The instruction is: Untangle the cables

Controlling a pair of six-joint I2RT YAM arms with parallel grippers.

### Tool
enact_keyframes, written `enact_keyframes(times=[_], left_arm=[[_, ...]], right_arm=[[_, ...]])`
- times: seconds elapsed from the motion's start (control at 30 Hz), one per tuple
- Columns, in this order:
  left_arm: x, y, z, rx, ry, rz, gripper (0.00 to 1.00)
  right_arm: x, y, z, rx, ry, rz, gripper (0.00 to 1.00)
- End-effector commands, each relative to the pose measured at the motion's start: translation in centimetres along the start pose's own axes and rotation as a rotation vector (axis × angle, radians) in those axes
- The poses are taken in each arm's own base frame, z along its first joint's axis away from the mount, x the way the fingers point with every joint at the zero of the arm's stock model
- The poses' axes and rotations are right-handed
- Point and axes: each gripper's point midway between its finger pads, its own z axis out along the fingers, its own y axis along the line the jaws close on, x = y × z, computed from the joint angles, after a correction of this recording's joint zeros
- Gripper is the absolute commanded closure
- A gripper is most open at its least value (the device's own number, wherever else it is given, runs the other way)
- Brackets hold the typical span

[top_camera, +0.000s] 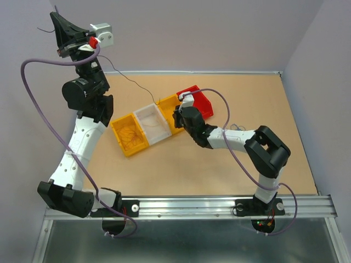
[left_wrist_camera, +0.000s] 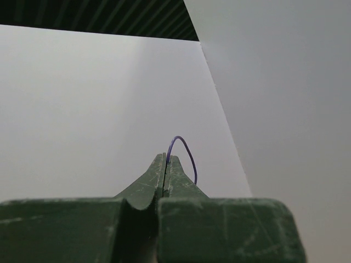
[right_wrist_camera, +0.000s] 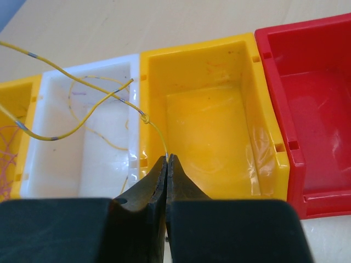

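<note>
My left gripper [top_camera: 56, 17] is raised high at the back left, shut on a thin blue-purple cable [left_wrist_camera: 186, 150] that loops out of its tip [left_wrist_camera: 166, 158]. From there a thin dark cable [top_camera: 137, 83] runs down toward the bins. My right gripper [right_wrist_camera: 167, 156] hovers low over the bins [top_camera: 176, 114], shut on the end of a yellow cable [right_wrist_camera: 156, 131]. That cable has a small knot [right_wrist_camera: 143, 118] over the wall between the white bin and the yellow bin. Its strands spread left over the white bin [right_wrist_camera: 82, 131].
Four bins stand in a diagonal row: yellow [top_camera: 130, 135] holding thin wires, white [top_camera: 153, 124], yellow [right_wrist_camera: 214, 118] and red [right_wrist_camera: 312, 93]. A few thin loose wires [top_camera: 236, 127] lie on the table by the right forearm. Grey walls enclose the table.
</note>
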Motion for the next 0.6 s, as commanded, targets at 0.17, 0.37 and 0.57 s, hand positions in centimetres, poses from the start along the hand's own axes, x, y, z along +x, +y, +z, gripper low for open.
enact_keyframes(times=[0.17, 0.37, 0.57], left_arm=[[-1.8, 7.0, 1.6, -0.214, -0.040, 0.039, 1.00], [-1.2, 8.7, 1.9, -0.201, -0.044, 0.031, 1.00], [0.0, 8.1, 1.0, -0.181, -0.024, 0.045, 1.00]], right_arm=[[-2.0, -1.1, -0.1, 0.078, -0.063, 0.072, 0.99], [-2.7, -5.7, -1.3, 0.190, -0.095, 0.173, 0.99], [-2.6, -5.5, -1.7, 0.159, -0.106, 0.168, 0.99]])
